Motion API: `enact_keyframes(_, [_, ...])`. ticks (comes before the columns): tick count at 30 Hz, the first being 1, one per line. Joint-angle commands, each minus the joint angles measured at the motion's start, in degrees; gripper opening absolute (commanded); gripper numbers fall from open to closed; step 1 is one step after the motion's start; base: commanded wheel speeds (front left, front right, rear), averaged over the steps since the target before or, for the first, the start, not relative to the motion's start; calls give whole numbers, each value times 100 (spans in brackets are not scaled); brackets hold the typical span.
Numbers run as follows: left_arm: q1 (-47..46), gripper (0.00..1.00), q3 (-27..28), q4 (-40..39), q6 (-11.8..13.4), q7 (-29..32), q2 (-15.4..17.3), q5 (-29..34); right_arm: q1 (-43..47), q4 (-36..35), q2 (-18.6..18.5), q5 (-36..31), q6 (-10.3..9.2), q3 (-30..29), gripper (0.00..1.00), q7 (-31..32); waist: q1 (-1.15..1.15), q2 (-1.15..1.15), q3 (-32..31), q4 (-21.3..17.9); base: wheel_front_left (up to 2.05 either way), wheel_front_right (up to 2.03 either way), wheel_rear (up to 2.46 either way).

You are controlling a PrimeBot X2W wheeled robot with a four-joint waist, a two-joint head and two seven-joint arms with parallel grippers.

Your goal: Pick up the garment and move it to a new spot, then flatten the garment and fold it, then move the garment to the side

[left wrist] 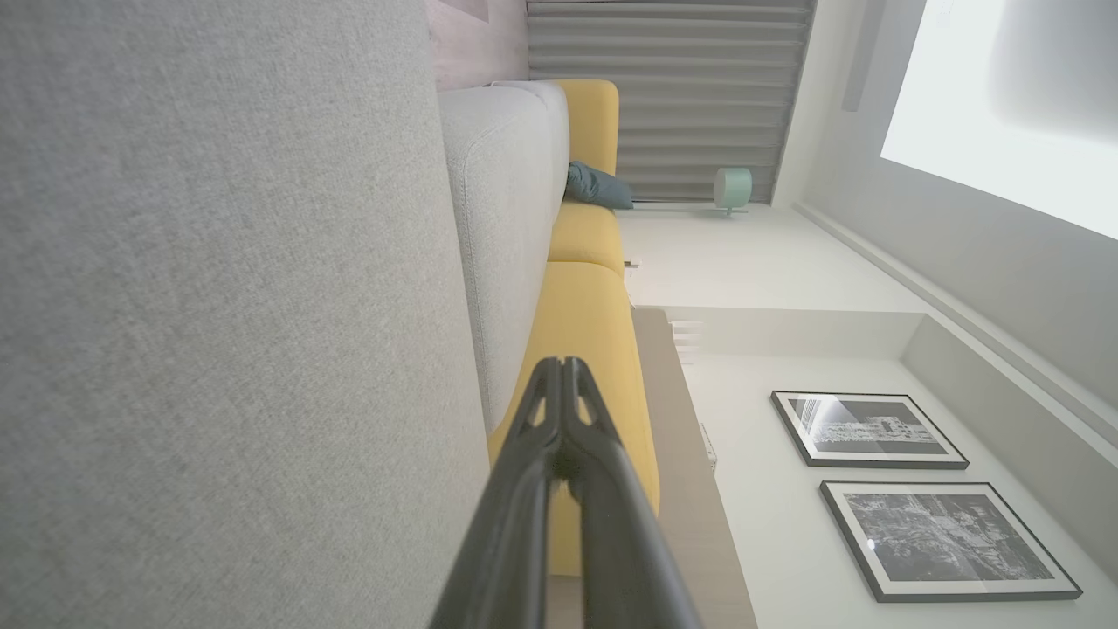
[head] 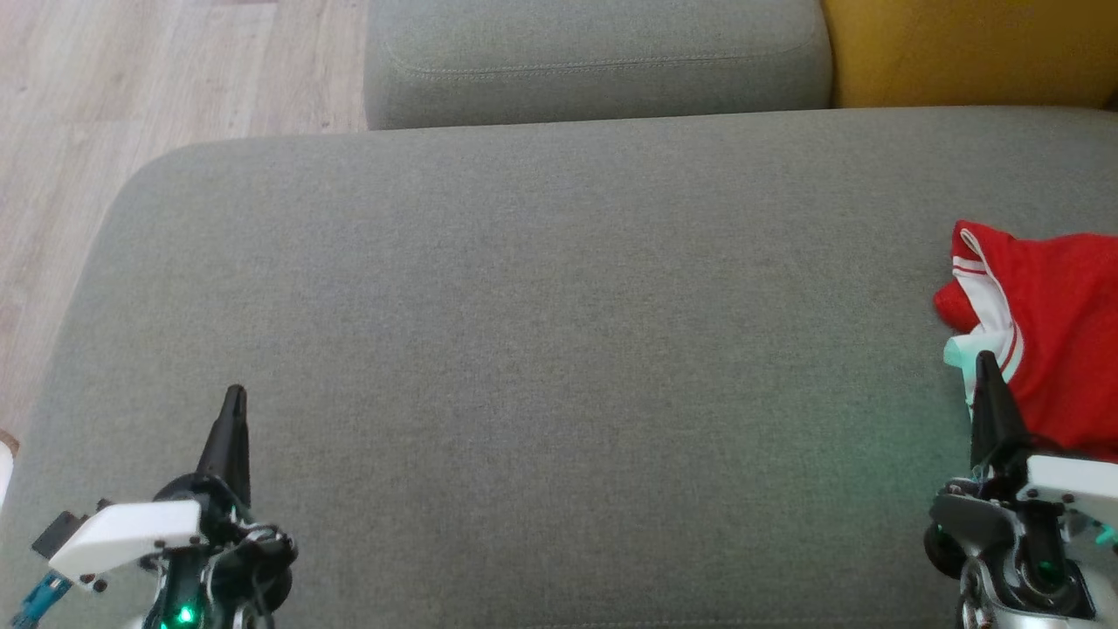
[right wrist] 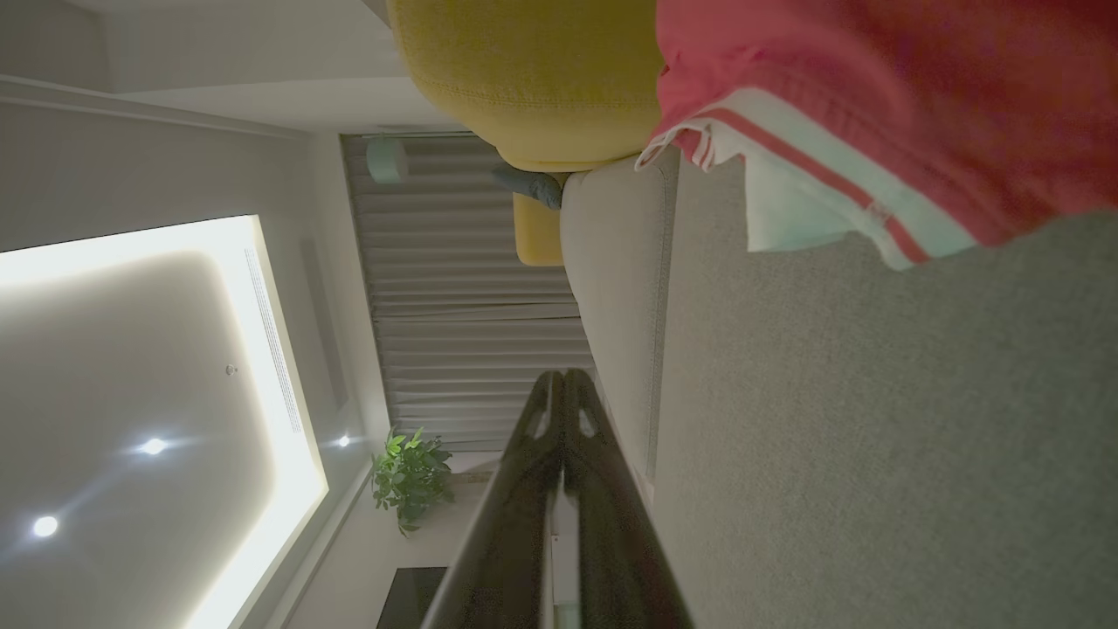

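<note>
The garment (head: 1052, 323) is red with white striped trim and lies crumpled at the right edge of the grey sofa seat (head: 541, 314); part of it runs out of the head view. My right gripper (head: 987, 360) is shut and empty, its tip just beside the garment's white hem. In the right wrist view the garment (right wrist: 873, 105) lies ahead and to the right of the shut right gripper (right wrist: 562, 377). My left gripper (head: 234, 393) stands shut and empty over the seat's lower left, far from the garment. The left wrist view shows the left gripper (left wrist: 559, 365) with fingers pressed together.
A grey backrest cushion (head: 594, 61) and a yellow cushion (head: 969, 48) stand behind the seat. Wooden floor (head: 113, 105) lies past the seat's left edge. The left wrist view shows the yellow sofa (left wrist: 594, 349) and framed pictures (left wrist: 865, 428) on a wall.
</note>
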Motion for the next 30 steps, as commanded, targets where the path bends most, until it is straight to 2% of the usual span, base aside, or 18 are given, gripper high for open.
enact_keyframes(1, [-332, 0, 202, -225, -42, 44, 83, -25, -120, -224, -39, 41, 23, 119, 0, 33, 0, 0, 0, 0, 0, 0, 0])
enact_keyframes(30, [-332, 0, 202, -225, -42, 44, 83, -25, -120, -224, -39, 42, 23, 119, 0, 33, 0, 0, 0, 0, 0, 0, 0])
